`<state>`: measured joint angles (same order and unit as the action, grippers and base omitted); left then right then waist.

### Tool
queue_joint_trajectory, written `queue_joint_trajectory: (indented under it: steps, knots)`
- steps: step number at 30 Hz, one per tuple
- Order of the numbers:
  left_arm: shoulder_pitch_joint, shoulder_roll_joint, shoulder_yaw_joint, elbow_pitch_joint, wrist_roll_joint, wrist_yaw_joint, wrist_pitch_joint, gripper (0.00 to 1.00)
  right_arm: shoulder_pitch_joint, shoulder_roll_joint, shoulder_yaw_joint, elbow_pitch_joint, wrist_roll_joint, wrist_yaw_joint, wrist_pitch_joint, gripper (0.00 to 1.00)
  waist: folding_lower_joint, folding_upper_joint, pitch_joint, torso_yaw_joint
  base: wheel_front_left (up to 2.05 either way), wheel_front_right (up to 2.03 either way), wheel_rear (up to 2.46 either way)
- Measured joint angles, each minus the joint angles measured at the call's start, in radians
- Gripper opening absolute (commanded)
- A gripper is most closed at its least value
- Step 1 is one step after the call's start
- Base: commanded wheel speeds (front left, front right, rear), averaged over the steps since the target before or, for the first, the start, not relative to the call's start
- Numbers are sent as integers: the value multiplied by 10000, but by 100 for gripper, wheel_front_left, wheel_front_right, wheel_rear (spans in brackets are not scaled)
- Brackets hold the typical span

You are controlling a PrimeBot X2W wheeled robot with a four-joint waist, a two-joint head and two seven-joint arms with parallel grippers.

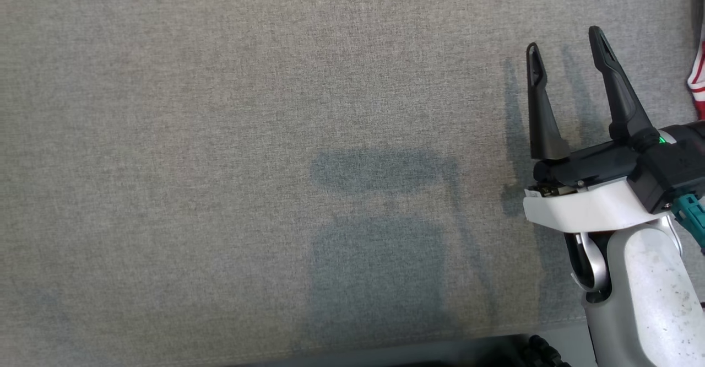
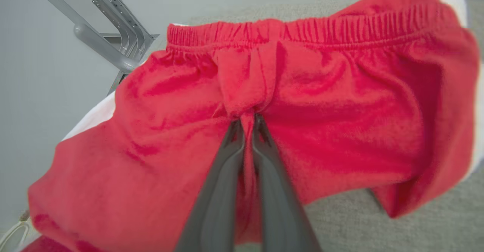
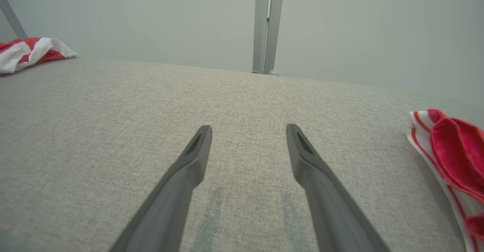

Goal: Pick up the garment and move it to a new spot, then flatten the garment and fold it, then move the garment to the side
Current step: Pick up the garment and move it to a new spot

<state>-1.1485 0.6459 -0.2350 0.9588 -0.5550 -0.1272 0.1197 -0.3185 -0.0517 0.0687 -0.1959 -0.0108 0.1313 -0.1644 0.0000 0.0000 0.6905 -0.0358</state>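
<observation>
Red garment (image 2: pixel 340 112) inside closed left claw (image 2: pixel 247 120)

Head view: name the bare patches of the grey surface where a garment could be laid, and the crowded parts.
Free: the whole grey surface left of the right gripper, down to its near edge. Crowded: the right side, where its open fingers stand near a red-and-white striped cloth at the edge.

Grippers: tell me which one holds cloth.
The left gripper, shut on the red shorts below the waistband; the right gripper is open, holding nothing.
</observation>
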Motion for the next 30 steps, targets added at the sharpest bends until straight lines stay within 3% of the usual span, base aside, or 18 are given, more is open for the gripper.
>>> queue_joint_trajectory:
  steps: [12, 19, 30]
  knots:
    - [-325, 107, -1492, -1126, 165, -10, -1346, 0, 88, 12, -42, 1099, 443, 0, -345, 100, 0, 0, -1305, -39, 0, 0, 0]
    - [-108, -470, -2773, -2497, -111, -15, -1578, 0, 545, 13, -176, 1724, 765, 0, -506, 100, 0, 0, -2516, -86, 0, 0, 0]
    - [1722, -1559, -5204, -4673, -127, -17, -1977, 0, 1614, 12, -385, 2119, 1143, 0, -642, 100, -1, 0, -4355, -224, 0, 0, 0]
